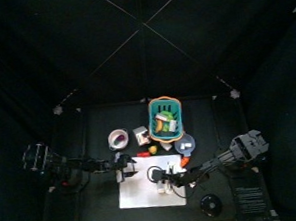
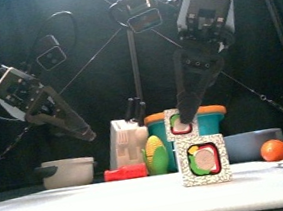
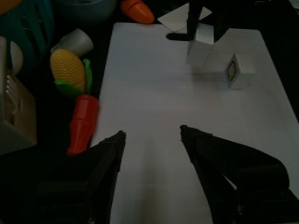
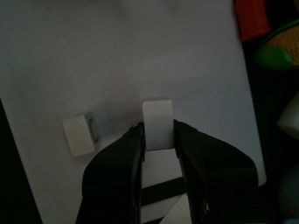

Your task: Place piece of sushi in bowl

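Sushi pieces stand on a white mat near the front edge of the bench: one white block with a green and red centre rests upright on the mat toward its right side, and a second like piece sits just behind and above it, caught at its top between the jaws of the right gripper, which hangs down from the right arm. The right wrist view shows those jaws closed on the white block, with the other piece lying just beside it on the mat. The left gripper hovers over the mat's left part with its jaws spread apart and nothing between them. A white bowl sits at the left side of the bench, well apart from both sushi pieces. Behind the mat, toward the bench's middle, stand a teal basket holding toy food, a corn cob, a red toy bottle and an orange toy carrot.
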Motion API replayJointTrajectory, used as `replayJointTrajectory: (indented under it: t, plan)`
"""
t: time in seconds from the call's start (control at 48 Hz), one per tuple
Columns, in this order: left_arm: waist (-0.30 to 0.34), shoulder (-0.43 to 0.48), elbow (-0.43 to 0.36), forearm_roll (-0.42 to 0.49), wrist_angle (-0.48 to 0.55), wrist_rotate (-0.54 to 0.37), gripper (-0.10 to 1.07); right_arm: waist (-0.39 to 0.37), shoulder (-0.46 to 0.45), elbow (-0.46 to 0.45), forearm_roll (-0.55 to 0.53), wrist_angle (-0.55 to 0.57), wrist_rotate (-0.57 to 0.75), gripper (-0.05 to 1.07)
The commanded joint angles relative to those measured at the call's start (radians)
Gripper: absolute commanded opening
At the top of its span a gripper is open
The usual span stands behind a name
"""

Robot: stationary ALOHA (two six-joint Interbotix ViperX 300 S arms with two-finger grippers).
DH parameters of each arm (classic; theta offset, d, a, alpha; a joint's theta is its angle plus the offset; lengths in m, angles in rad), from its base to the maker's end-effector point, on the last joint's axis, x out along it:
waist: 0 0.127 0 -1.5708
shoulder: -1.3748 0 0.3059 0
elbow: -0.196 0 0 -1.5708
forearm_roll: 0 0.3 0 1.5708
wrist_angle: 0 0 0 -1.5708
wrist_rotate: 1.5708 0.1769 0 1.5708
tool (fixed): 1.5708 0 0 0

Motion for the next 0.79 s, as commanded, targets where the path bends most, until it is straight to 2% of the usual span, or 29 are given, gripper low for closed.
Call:
replayJointTrajectory:
  t: [0.0, 0.333, 0.771]
  plan:
    - [-0.002, -0.003, -0.017, 0.0, -0.005, 0.002, 0.9, -0.005, -0.055, -0.012, -0.008, 0.005, 0.002, 0.49]
    - [-0.002, -0.005, -0.018, 0.0, -0.005, 0.0, 0.9, -0.017, -0.149, 0.035, -0.018, 0.04, 0.015, 0.49]
    - [-0.002, -0.003, -0.014, 0.0, -0.005, 0.0, 0.9, -0.121, -0.316, 0.193, 0.012, 0.014, 0.017, 0.49]
